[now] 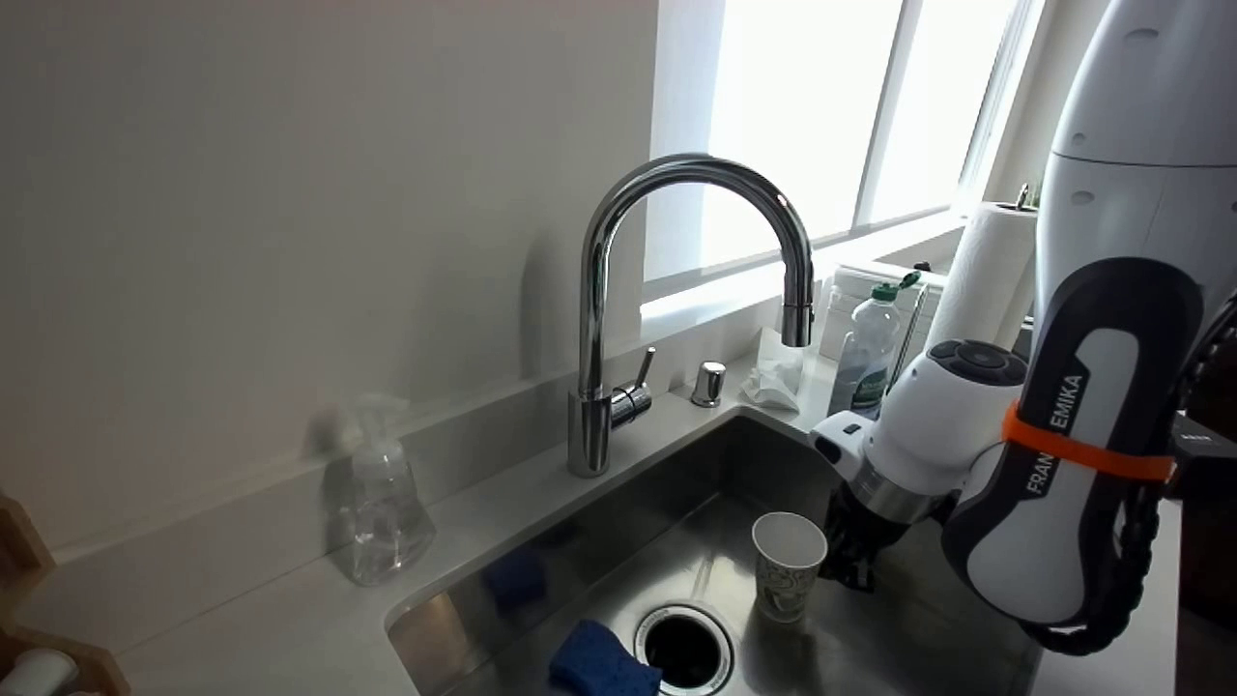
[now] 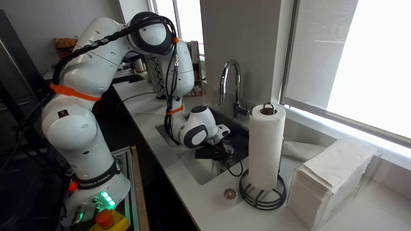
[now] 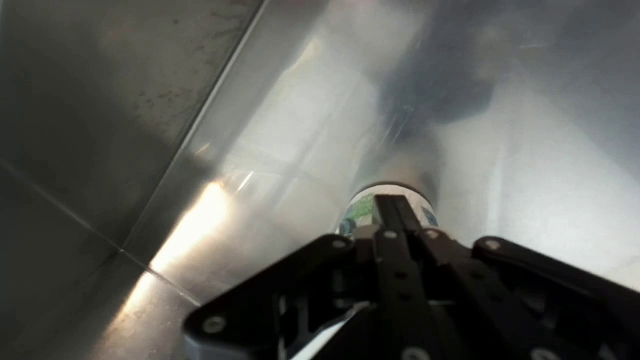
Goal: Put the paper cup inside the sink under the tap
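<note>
Jaws together beside cup (image 1: pixel 787 574), "FRANKA EMIKA" arm (image 2: pixel 93 72)

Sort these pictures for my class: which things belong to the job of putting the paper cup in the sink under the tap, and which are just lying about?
Part of the job:
paper cup
sink
tap
end effector

Just lying about, among others:
blue sponge
clear bottle
green-capped bottle
paper-towel roll
stack of napkins

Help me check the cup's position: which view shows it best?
In an exterior view, the cup shows best, rim to base. The wrist view catches printed side behind the gripper; an exterior view blocked by the gripper shows mainly the cup's mouth.
</note>
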